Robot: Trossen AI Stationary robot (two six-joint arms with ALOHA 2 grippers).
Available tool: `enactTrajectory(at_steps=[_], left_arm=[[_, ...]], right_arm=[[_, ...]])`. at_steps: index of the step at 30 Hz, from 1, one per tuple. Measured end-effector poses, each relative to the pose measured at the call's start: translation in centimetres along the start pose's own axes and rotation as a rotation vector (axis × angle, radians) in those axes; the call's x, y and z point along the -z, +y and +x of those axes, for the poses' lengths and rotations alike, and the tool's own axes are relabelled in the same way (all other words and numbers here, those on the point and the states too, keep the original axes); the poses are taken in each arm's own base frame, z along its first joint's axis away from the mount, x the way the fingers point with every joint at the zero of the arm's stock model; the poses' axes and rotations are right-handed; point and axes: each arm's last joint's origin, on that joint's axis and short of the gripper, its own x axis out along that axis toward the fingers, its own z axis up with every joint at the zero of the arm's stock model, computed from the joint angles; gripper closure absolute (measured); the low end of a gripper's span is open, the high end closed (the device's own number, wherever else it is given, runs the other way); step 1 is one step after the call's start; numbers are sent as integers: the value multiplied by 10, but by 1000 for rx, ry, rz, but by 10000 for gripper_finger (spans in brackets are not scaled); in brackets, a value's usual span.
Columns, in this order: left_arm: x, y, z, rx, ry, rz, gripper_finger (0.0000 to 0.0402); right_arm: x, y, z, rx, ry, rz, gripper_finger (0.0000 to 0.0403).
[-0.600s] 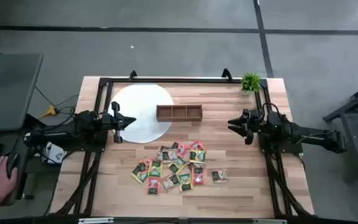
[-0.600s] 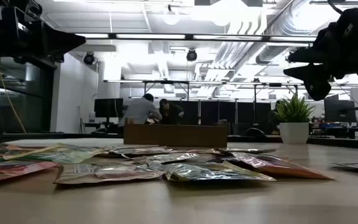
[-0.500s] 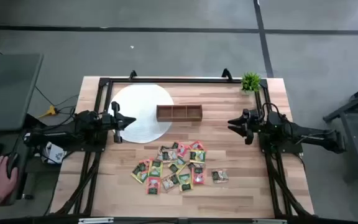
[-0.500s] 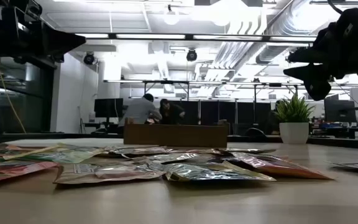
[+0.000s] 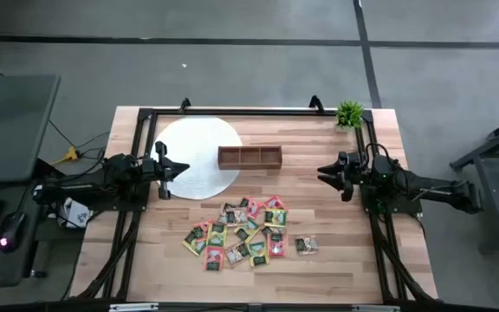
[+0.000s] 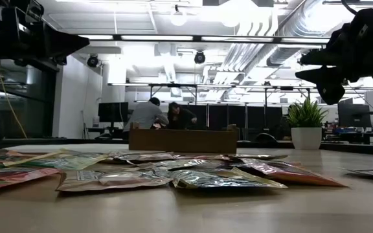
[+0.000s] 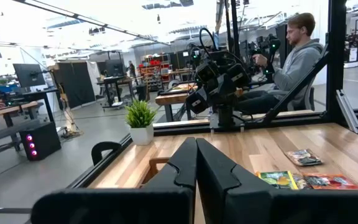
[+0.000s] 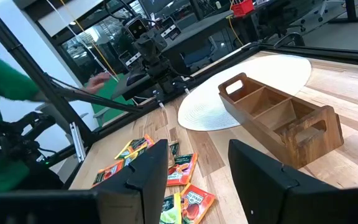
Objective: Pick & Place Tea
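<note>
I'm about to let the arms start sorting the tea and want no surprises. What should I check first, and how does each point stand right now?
1. Tea packets all lie loose on the table's near half, none in a gripper: ok.
2. Wooden tray stands upright beside the white mat, its three compartments showing nothing inside: ok.
3. Left gripper raised over the mat, fingers pressed together; it must open before a pick: not ok.
4. Right gripper raised at the table's right side, fingers apart: ok.
5. People beyond the table: a seated person off its right side, none reaching over the table: ok.
</note>
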Motion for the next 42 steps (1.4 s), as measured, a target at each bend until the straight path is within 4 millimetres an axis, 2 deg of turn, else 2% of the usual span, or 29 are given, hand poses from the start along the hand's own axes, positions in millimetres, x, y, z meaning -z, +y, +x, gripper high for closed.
enactTrajectory(at_steps=[42], left_arm=[[-2, 0, 0, -3, -22, -1, 401]], right_arm=[[0, 0, 0, 0, 1, 0, 238]])
